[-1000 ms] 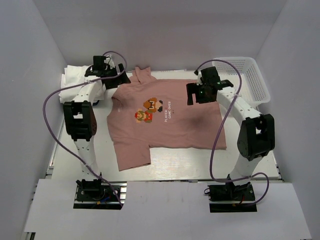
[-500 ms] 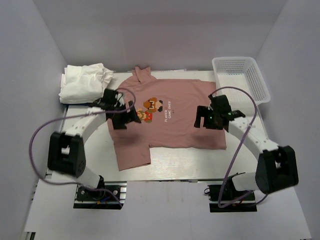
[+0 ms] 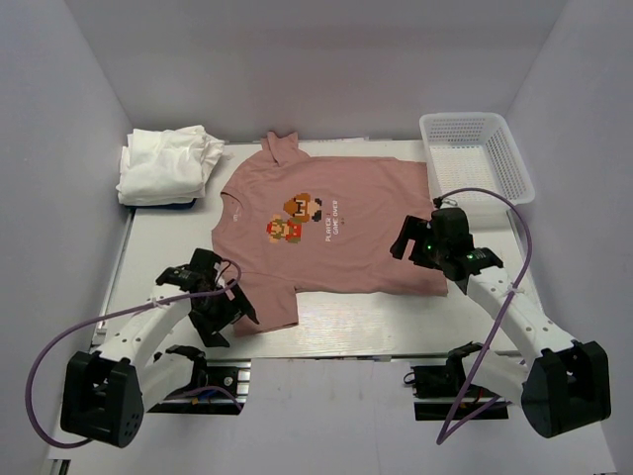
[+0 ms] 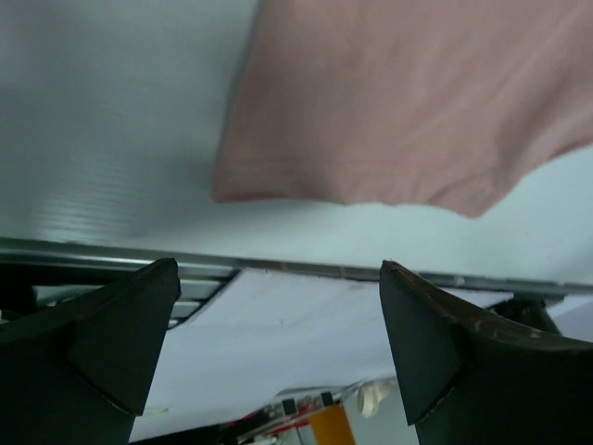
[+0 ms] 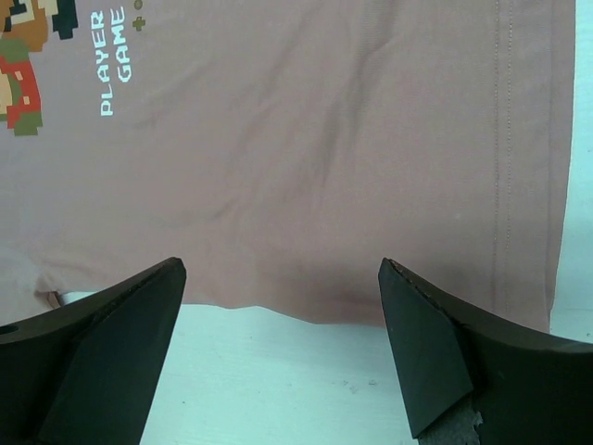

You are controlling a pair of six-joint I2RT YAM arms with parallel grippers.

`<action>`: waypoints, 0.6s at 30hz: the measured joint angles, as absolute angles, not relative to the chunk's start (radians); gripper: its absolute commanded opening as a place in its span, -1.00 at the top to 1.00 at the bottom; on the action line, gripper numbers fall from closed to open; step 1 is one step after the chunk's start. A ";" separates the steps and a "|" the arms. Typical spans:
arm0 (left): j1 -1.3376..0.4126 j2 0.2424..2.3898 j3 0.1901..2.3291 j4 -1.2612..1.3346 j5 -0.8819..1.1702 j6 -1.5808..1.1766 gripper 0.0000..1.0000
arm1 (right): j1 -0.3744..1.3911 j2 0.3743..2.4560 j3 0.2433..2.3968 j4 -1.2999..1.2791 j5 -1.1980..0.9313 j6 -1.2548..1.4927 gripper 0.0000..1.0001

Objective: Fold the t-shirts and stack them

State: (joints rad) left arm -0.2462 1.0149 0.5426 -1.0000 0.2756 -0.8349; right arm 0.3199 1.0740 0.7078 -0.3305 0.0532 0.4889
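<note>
"Where's the pink t-shirt (image 3: 336, 237)?"
"Flat in the middle of the tabletop (image 3: 376, 319). The white t-shirts (image 3: 163, 163) sit at the far left corner."
"And the claws?"
"The left claw (image 4: 278, 269) is low by the near edge, wide open. The right claw (image 5: 283, 264) leans over the shirt's right side, open too."

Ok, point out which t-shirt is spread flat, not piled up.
The dusty-pink cotton t-shirt with the pixel-art print, spread open in the centre; the white t-shirts sit heaped at the far left.

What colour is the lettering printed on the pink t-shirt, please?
White lettering, clearest in the right wrist view.
</note>
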 measured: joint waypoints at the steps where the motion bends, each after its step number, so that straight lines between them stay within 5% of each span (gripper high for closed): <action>1: -0.246 1.022 0.543 -0.994 0.260 -0.842 -0.97 | 0.320 1.074 0.708 -0.331 0.055 0.492 -0.81; 9: -0.246 1.187 0.536 -0.836 0.176 -0.902 -0.54 | 0.316 1.072 0.708 -0.341 0.085 0.513 -0.81; 12: -0.246 1.184 0.530 -0.807 0.159 -0.923 -0.07 | 0.315 1.064 0.708 -0.348 0.105 0.514 -0.81; 16: -0.246 1.180 0.520 -0.769 0.135 -0.925 1.00 | 0.313 1.045 0.708 -0.400 0.188 0.553 -0.81; 18: -0.246 1.179 0.519 -0.757 0.134 -0.917 1.00 | 0.302 1.036 0.700 -0.455 0.256 0.599 -0.81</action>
State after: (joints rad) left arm -0.2462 1.1790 0.5186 -0.7570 0.1345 -0.9169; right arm 0.3023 1.0355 0.6998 -0.4549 0.2558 0.5995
